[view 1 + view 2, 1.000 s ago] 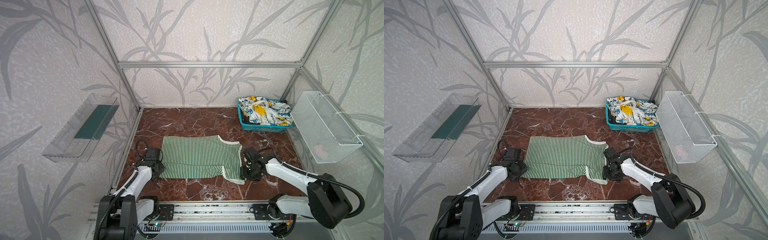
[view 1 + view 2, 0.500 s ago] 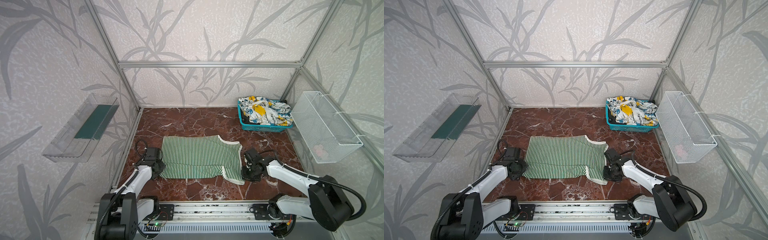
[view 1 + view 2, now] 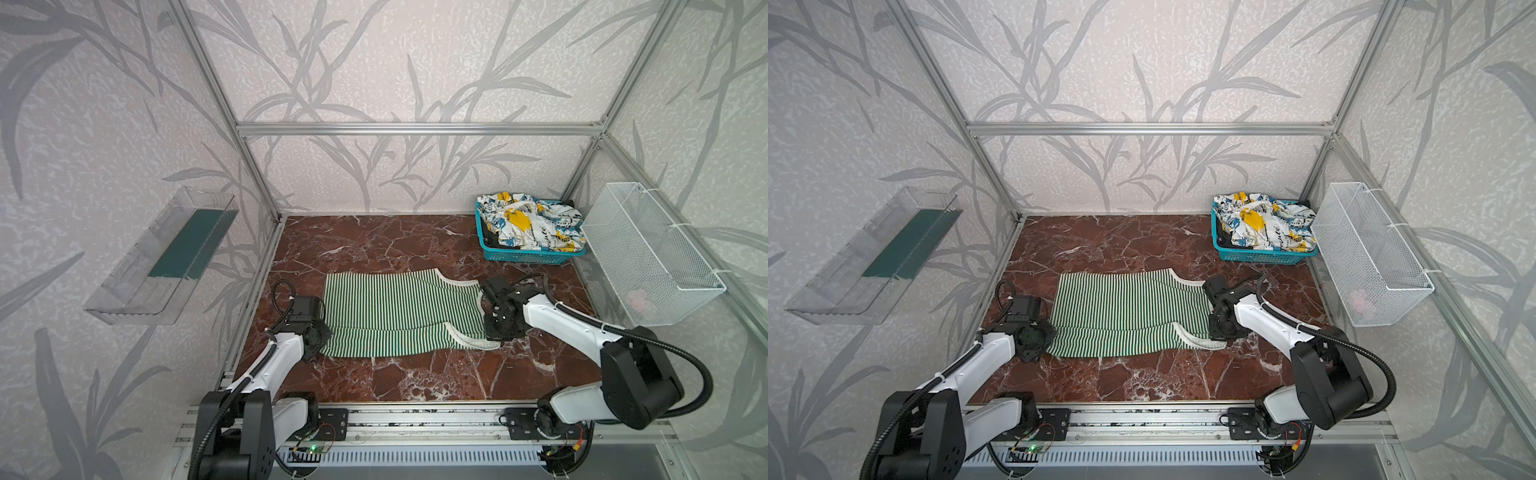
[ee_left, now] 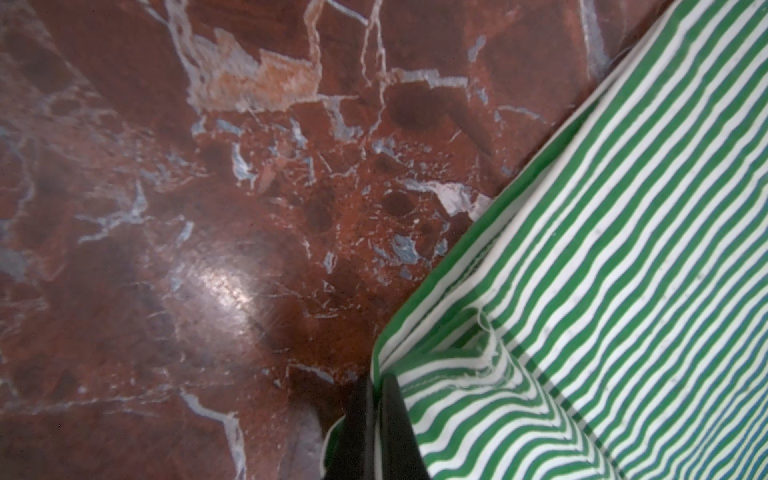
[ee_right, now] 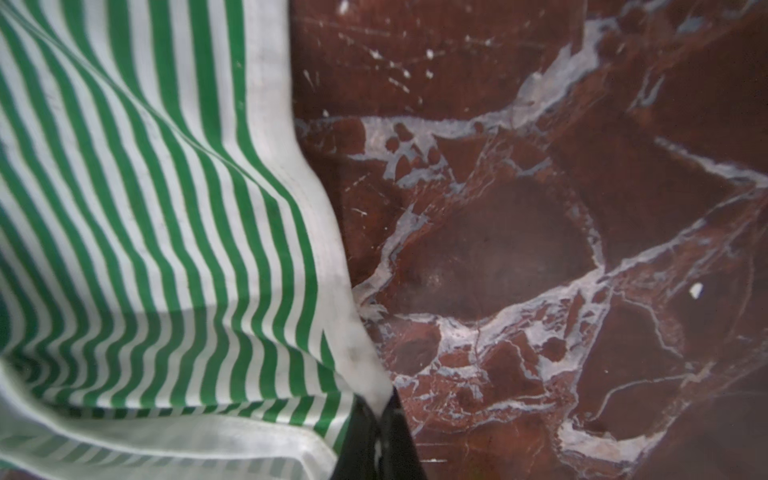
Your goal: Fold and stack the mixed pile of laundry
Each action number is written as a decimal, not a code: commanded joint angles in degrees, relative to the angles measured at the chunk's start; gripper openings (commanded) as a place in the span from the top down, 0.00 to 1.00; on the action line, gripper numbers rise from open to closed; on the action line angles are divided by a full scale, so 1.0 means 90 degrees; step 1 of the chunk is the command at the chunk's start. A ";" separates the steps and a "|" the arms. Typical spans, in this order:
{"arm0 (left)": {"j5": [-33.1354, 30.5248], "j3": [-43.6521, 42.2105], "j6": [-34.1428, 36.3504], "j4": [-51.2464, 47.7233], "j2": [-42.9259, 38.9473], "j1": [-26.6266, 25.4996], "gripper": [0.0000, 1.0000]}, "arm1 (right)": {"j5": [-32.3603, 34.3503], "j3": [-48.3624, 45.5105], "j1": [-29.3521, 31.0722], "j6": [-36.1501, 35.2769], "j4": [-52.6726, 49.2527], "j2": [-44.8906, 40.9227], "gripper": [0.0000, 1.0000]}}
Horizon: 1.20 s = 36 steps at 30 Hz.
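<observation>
A green-and-white striped garment (image 3: 399, 316) (image 3: 1125, 316) lies spread flat on the red marble floor. My left gripper (image 3: 318, 351) (image 3: 1038, 349) sits at its near left corner. In the left wrist view this gripper (image 4: 376, 386) is shut on the striped hem (image 4: 457, 374), which puckers up. My right gripper (image 3: 496, 338) (image 3: 1221, 336) is at the near right corner, and in the right wrist view it (image 5: 380, 409) is shut on the white trim (image 5: 357, 353). A white printed garment (image 3: 532, 226) (image 3: 1266, 224) fills the teal basket, with a black garment (image 3: 492, 239) under it.
The teal lattice basket (image 3: 523, 255) (image 3: 1258, 257) stands at the back right corner. A white wire basket (image 3: 648, 253) (image 3: 1366, 249) hangs on the right wall with a small pinkish item (image 3: 638, 299) inside. A clear shelf (image 3: 166, 257) hangs on the left wall.
Both grippers have closed on the striped garment's near corners. The right gripper has shifted slightly toward the back.
</observation>
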 commanded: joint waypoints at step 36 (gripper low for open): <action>0.0127 0.0942 0.0813 -0.0554 -0.0353 0.0012 0.65 | -0.0880 0.1711 0.0483 -0.1290 -0.0345 0.0964 0.59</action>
